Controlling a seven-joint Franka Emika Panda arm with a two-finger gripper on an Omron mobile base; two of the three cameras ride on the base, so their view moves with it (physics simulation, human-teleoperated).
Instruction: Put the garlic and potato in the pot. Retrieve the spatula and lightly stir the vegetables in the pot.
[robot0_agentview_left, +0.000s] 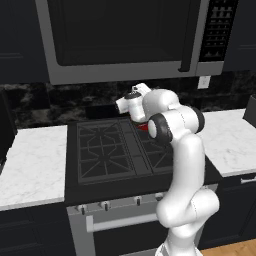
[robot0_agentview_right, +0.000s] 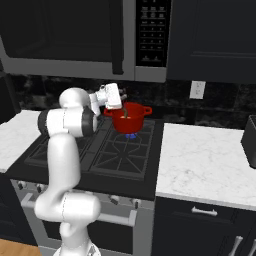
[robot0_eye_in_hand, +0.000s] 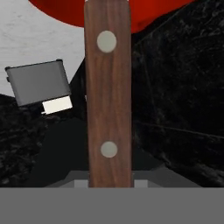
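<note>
the red pot (robot0_agentview_right: 129, 118) sits on the far right burner of the stove (robot0_agentview_right: 75, 150), under the microwave (robot0_agentview_right: 75, 37). the gripper (robot0_agentview_right: 121, 104) hangs just above the pot's left rim, jaws clamped on the spatula (robot0_eye_in_hand: 108, 94), whose wooden riveted handle runs toward the pot in the hand view. a toaster (robot0_eye_in_hand: 38, 82) stands on the right counter (robot0_agentview_right: 205, 165).

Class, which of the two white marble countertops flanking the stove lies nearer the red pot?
The right white marble countertop; the small red cooking pot sits on the stove's right rear burner.
</note>
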